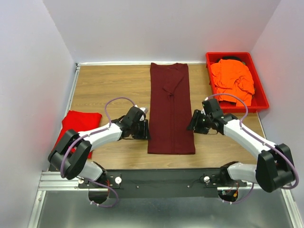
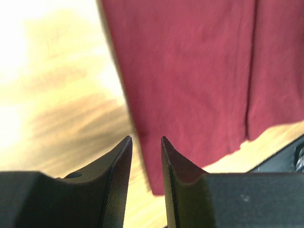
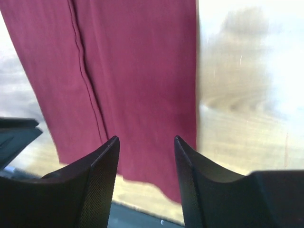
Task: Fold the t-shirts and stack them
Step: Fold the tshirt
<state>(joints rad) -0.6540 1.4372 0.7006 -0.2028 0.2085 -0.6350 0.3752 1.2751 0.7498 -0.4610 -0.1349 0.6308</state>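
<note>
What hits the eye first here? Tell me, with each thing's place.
A dark maroon t-shirt, folded into a long strip, lies mid-table between the open left gripper and right gripper. An orange t-shirt sits crumpled in the red bin far right; a red t-shirt lies near left.

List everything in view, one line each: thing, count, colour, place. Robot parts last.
maroon shirt: one, dark maroon, middle of the table, lying flat as a long strip
red shirt: one, bright red, left edge of the table, partly under the left arm
orange shirt: one, orange, crumpled in the bin
bin: one, red, far right corner of the table
table: one, light wood, under everything
left arm: one, white and black, near left
right arm: one, white and black, near right
left tool: one, black, at the maroon shirt's left edge, open, empty
right tool: one, black, at its right edge, open, empty
</note>
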